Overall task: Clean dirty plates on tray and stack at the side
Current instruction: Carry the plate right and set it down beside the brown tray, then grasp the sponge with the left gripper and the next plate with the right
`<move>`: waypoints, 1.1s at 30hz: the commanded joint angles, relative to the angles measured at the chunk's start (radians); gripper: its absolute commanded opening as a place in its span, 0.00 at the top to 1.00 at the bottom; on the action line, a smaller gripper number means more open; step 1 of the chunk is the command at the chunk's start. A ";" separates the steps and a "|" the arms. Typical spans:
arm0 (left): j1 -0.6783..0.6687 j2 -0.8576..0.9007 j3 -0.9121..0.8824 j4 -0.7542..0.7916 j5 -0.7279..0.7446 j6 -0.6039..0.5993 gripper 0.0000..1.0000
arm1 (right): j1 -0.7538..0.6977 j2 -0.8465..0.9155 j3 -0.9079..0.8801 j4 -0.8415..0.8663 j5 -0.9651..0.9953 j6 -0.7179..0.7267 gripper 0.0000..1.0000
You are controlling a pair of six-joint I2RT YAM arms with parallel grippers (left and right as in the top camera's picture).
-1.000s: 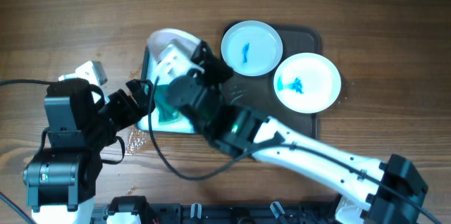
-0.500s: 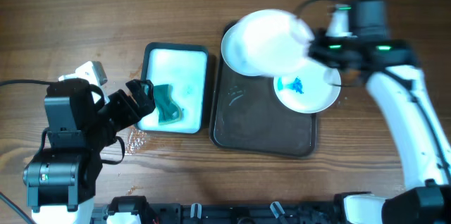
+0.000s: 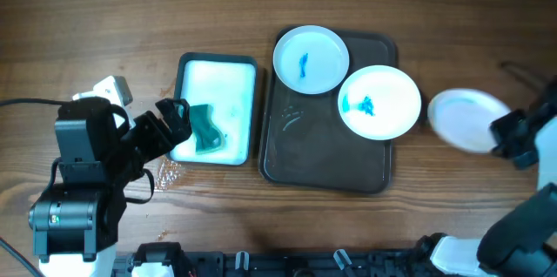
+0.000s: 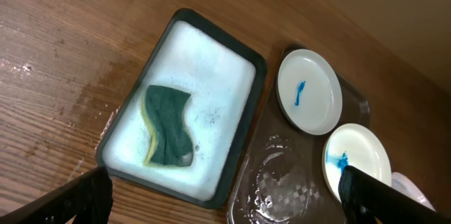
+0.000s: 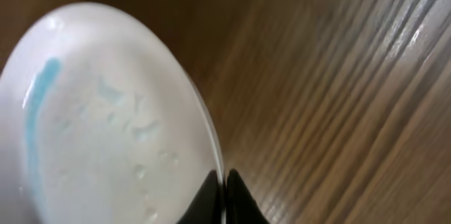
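Two white plates with blue smears sit on the dark brown tray (image 3: pixel 322 159): one (image 3: pixel 311 59) at its back left corner, one (image 3: pixel 379 102) at its right side. Both also show in the left wrist view (image 4: pixel 309 91) (image 4: pixel 356 162). My right gripper (image 3: pixel 503 134) is shut on the rim of a third white plate (image 3: pixel 466 118), held right of the tray over the wood. In the right wrist view this wet plate (image 5: pixel 99 125) has a faint blue streak, with the fingertips (image 5: pixel 224 182) pinching its rim. My left gripper (image 3: pixel 174 120) is open above the small tray, holding nothing.
A small black-rimmed white tray (image 3: pixel 218 85) with foam holds a green sponge (image 3: pixel 206 129), left of the brown tray. It also shows in the left wrist view (image 4: pixel 204 62). Water drops lie on the wood near its front left corner (image 3: pixel 170 172).
My right arm carried the third plate from above the small tray, over the brown tray, to the right side of the table. The left arm has not moved.
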State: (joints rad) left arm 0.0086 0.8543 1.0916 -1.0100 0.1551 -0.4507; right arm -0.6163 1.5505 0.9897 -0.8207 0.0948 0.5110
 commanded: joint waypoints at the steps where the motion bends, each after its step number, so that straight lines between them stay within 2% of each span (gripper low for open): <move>1: 0.006 -0.001 0.012 -0.002 0.012 -0.005 0.00 | 0.041 0.017 -0.107 0.037 -0.041 -0.015 0.96; 3: 0.006 -0.001 0.012 -0.002 0.012 -0.005 0.00 | 0.097 0.012 -0.112 0.032 -0.076 -0.037 0.92; 5: 0.006 -0.001 0.012 -0.001 0.012 -0.006 0.00 | 0.183 -0.019 -0.108 0.030 -0.091 -0.070 0.81; 7: 0.006 -0.001 0.012 -0.002 0.012 -0.005 0.00 | 0.267 -0.072 -0.104 0.015 -0.024 -0.052 0.45; 9: 0.006 -0.001 0.012 -0.003 0.012 -0.005 0.00 | 0.303 -0.129 -0.095 0.012 0.006 -0.030 0.36; 10: 0.006 -0.001 0.012 -0.006 0.012 -0.005 0.00 | 0.306 -0.155 -0.085 0.013 0.002 -0.033 0.36; 12: 0.006 -0.001 0.012 -0.007 0.012 -0.005 0.00 | 0.306 -0.222 -0.071 0.076 -0.135 -0.170 0.40; 14: 0.006 -0.001 0.012 -0.007 0.013 -0.006 0.00 | 0.306 -0.259 -0.072 0.179 -0.407 -0.367 0.43; 17: 0.006 -0.001 0.012 -0.010 0.034 -0.005 0.00 | 0.323 -0.216 -0.096 0.209 -0.425 -0.381 0.42; 22: 0.006 0.009 0.012 -0.019 0.077 -0.005 0.00 | 0.404 0.004 -0.135 0.331 -0.432 -0.378 0.42; 23: 0.006 0.013 0.012 -0.023 0.077 -0.005 0.00 | 0.409 0.039 -0.136 0.342 -0.433 -0.377 0.45; 25: 0.006 0.027 0.012 -0.040 0.077 -0.005 0.00 | 0.410 0.094 -0.135 0.354 -0.440 -0.347 0.66; 26: 0.006 0.038 0.012 -0.051 0.077 -0.005 0.00 | 0.410 0.101 -0.135 0.351 -0.439 -0.327 0.82; 28: 0.006 0.060 0.012 -0.064 0.077 -0.005 0.00 | 0.410 0.087 -0.125 0.321 -0.433 -0.307 0.95; 33: 0.006 0.114 0.012 -0.072 0.081 0.002 0.00 | 0.410 -0.075 -0.085 0.214 -0.434 -0.272 0.96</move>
State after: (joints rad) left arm 0.0086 0.9413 1.0916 -1.0782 0.2119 -0.4507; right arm -0.2089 1.5936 0.8608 -0.5777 -0.3176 0.2047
